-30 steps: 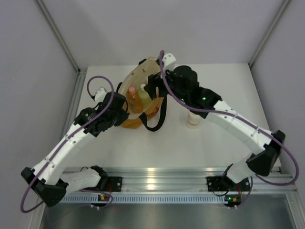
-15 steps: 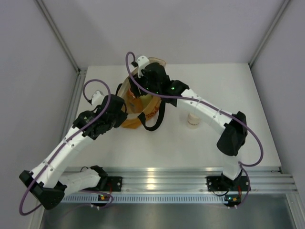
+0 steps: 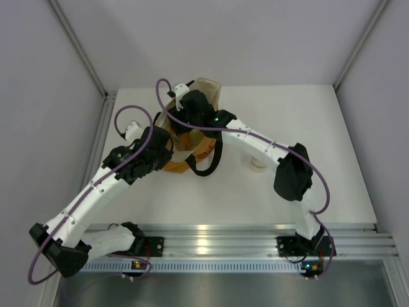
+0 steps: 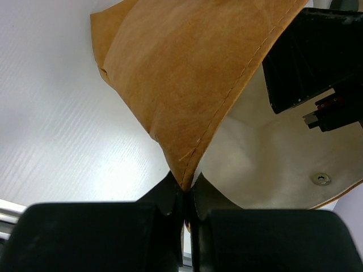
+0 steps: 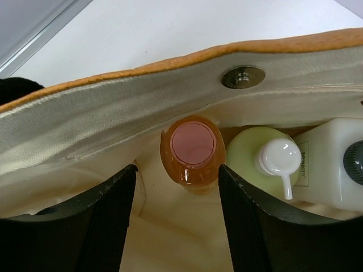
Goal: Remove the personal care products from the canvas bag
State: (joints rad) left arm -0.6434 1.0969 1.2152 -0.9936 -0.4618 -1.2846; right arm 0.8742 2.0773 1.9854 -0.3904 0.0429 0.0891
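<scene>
Canvas bag rim pinched by L fingers — R fingers straddle orange-pink bottle.

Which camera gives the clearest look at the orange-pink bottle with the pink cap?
The right wrist view: the orange-pink bottle stands inside the canvas bag, framed by the open right gripper. From the top external view the right arm hides it; the left wrist view shows bag fabric but no bottle.

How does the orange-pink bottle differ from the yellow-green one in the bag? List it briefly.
Colour: the orange-pink bottle is amber; the yellow-green bottle is pale green. Top: the orange-pink bottle has a flat pink cap, the yellow-green bottle a white pump spout. Place: the first lines up between the open right gripper's fingers, the second beside them. Both stand upright in the canvas bag.
</scene>
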